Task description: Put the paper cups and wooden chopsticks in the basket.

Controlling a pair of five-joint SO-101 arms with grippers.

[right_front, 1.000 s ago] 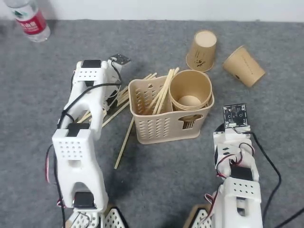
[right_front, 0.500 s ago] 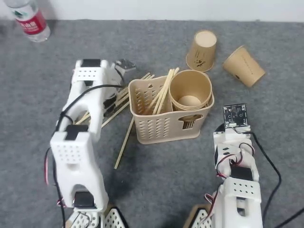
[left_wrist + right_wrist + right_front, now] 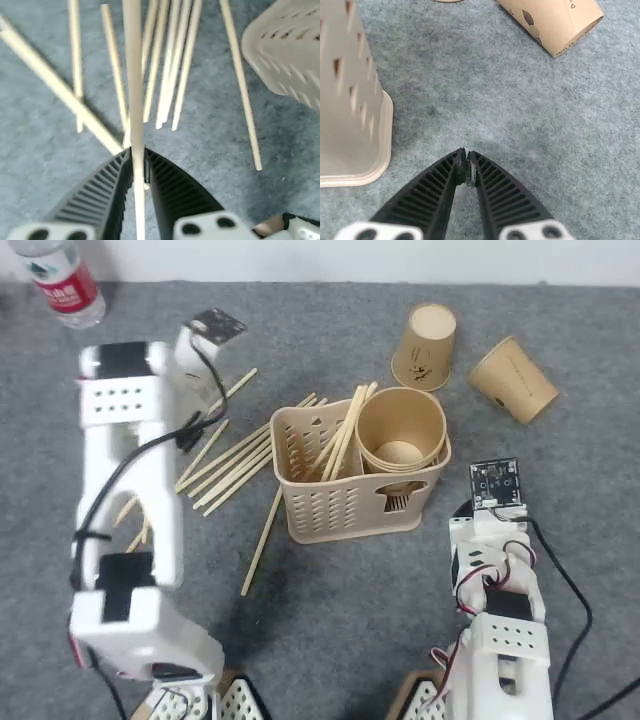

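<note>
While right hand (image 3: 466,159) sits closed near basket (image 3: 350,90), left hand (image 3: 137,155) pinches chopstick (image 3: 133,75).

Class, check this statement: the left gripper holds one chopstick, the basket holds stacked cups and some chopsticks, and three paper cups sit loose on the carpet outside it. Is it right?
One error: the high view shows two loose cups on the carpet, not three. The left gripper does hold one chopstick, and the basket holds stacked cups and chopsticks.

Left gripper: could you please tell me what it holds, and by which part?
The left gripper pinches one chopstick partway along its shaft, not at an end.
</note>
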